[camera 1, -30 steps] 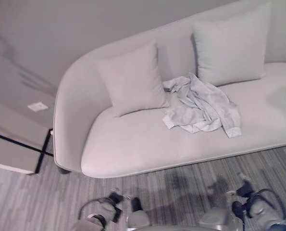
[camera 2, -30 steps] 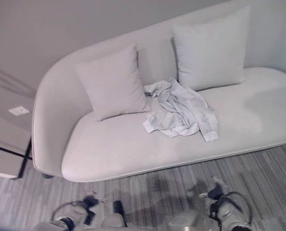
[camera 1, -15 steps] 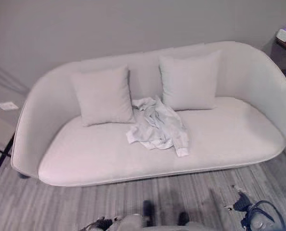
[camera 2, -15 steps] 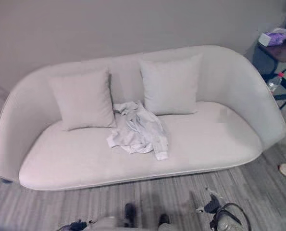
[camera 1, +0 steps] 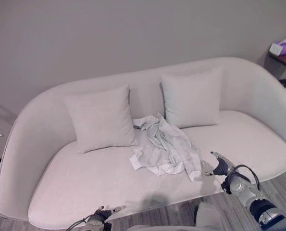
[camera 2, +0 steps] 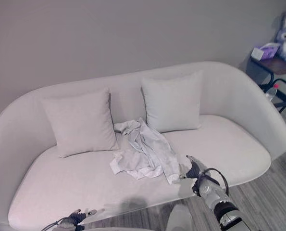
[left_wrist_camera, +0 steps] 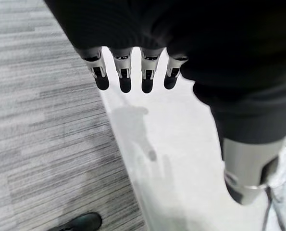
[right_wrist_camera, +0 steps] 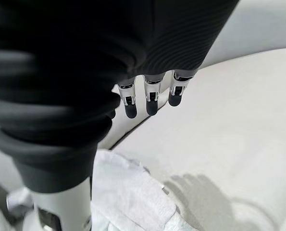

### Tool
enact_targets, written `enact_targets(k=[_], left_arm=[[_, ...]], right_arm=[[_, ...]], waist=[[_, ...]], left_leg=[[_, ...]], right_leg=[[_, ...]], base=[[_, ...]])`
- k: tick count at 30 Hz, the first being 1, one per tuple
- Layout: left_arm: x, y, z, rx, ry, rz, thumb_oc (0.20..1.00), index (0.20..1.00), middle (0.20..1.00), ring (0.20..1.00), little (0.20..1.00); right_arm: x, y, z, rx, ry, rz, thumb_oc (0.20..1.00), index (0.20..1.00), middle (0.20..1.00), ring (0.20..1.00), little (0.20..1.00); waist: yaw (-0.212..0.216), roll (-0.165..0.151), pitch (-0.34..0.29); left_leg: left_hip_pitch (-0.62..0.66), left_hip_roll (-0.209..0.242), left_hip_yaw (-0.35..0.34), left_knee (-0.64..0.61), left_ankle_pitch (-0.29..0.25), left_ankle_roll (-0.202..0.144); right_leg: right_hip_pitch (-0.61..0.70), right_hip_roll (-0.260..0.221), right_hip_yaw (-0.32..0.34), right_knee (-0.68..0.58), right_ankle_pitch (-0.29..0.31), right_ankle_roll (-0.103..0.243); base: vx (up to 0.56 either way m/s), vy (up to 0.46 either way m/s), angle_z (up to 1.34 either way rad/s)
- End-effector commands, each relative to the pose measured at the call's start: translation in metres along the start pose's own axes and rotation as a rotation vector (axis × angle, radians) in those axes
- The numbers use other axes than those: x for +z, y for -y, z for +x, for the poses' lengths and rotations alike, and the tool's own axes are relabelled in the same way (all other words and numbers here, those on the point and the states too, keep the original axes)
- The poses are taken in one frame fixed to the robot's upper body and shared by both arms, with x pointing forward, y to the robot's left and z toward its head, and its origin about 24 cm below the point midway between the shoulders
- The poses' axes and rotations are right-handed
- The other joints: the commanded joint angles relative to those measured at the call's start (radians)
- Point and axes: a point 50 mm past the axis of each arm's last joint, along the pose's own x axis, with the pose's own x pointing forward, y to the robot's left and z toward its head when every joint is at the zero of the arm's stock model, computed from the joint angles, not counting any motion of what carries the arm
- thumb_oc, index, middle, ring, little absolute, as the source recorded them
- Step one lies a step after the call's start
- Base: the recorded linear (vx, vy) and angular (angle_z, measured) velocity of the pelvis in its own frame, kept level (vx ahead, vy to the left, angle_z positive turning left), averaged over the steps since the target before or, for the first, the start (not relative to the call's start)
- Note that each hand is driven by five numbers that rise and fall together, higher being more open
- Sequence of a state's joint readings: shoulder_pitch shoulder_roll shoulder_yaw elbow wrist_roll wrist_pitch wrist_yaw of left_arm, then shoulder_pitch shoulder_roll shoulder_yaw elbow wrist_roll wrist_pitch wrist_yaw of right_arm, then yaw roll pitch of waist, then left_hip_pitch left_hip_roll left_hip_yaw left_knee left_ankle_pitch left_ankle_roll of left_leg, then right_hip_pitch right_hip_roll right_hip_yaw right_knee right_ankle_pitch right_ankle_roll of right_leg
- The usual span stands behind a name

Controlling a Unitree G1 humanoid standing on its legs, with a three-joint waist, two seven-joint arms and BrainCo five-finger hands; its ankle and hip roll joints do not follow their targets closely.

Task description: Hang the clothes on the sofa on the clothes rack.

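Lying crumpled on the sofa (camera 1: pixel 94 183) seat, the clothes (camera 1: pixel 166 150) sit between two cushions, touching the left cushion (camera 1: pixel 102 118) and just below the right cushion (camera 1: pixel 191 98). The right hand (camera 1: pixel 219 165) hovers over the seat just beside the garment's near edge, fingers (right_wrist_camera: pixel 151 101) straight and relaxed, holding nothing. The left hand (camera 1: pixel 103 213) hangs low at the sofa's front edge above the floor (left_wrist_camera: pixel 37 144), its fingers (left_wrist_camera: pixel 125 77) likewise straight and empty.

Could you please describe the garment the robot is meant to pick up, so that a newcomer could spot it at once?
Find the long pale sofa against the wall. Two square cushions lean on its back; the shirt lies on the seat in front of the gap between them. It is the one crumpled, wrinkled thing there, a sleeve trailing toward the front edge.
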State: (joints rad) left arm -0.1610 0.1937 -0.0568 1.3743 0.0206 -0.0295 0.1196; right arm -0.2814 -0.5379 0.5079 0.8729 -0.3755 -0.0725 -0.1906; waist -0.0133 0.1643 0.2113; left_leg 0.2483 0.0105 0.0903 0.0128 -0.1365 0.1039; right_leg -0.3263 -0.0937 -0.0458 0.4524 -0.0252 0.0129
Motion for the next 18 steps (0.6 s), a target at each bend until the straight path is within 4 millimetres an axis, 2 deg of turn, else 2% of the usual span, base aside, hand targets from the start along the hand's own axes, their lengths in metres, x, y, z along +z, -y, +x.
enact_targets(k=[1, 3, 8, 14, 17, 18], left_arm=[[0.014, -0.014, 0.002, 0.044, 0.045, -0.009, 1.0, 1.0, 1.0, 1.0, 1.0], [0.005, -0.012, 0.001, 0.043, 0.01, -0.039, 1.0, 1.0, 1.0, 1.0, 1.0], [-0.006, -0.005, 0.0, 0.033, -0.035, -0.066, 1.0, 1.0, 1.0, 1.0, 1.0], [0.0, -0.001, 0.0, 0.03, -0.028, -0.055, 1.0, 1.0, 1.0, 1.0, 1.0], [0.0, -0.001, 0.0, 0.03, -0.028, -0.055, 1.0, 1.0, 1.0, 1.0, 1.0], [0.006, 0.002, 0.001, 0.023, -0.019, -0.043, 1.0, 1.0, 1.0, 1.0, 1.0]], right_arm=[[0.01, 0.071, 0.016, -0.216, 0.022, 0.011, 1.0, 1.0, 1.0, 1.0, 1.0], [0.01, 0.065, 0.018, -0.181, 0.011, -0.003, 1.0, 1.0, 1.0, 1.0, 1.0], [0.012, 0.058, 0.022, -0.134, -0.006, -0.015, 1.0, 1.0, 1.0, 1.0, 1.0], [0.021, 0.044, 0.024, -0.125, -0.019, 0.09, 1.0, 1.0, 1.0, 1.0, 1.0], [0.021, 0.044, 0.024, -0.125, -0.019, 0.09, 1.0, 1.0, 1.0, 1.0, 1.0], [0.027, 0.037, 0.027, -0.125, -0.038, 0.156, 1.0, 1.0, 1.0, 1.0, 1.0]], waist=[[-0.009, -0.078, 0.034], [0.006, -0.089, 0.016], [0.024, -0.098, -0.003], [0.022, -0.089, -0.007], [0.022, -0.089, -0.007], [0.015, -0.069, 0.005]], left_leg=[[-0.111, -0.02, -0.082, -0.091, 0.147, -0.127], [-0.137, -0.006, -0.098, -0.086, 0.145, -0.13], [-0.164, 0.026, -0.121, -0.084, 0.159, -0.137], [-0.166, 0.031, -0.121, -0.1, 0.151, -0.138], [-0.166, 0.031, -0.121, -0.1, 0.151, -0.138], [-0.179, 0.03, -0.115, -0.1, 0.142, -0.14]], right_leg=[[0.289, 0.003, 0.13, -0.412, 0.073, 0.051], [0.292, 0.005, 0.128, -0.433, 0.091, 0.053], [0.306, 0.005, 0.11, -0.472, 0.105, 0.044], [0.309, 0.007, 0.106, -0.491, 0.109, 0.042], [0.309, 0.007, 0.106, -0.491, 0.109, 0.042], [0.3, 0.001, 0.101, -0.487, 0.106, 0.043]], base=[[0.21, -0.209, 2.53], [0.09, -0.189, 2.14], [0.09, -0.085, 0.19], [0.08, 0.002, -0.05], [0.03, 0.036, -0.04], [0.05, 0.199, -0.05]])
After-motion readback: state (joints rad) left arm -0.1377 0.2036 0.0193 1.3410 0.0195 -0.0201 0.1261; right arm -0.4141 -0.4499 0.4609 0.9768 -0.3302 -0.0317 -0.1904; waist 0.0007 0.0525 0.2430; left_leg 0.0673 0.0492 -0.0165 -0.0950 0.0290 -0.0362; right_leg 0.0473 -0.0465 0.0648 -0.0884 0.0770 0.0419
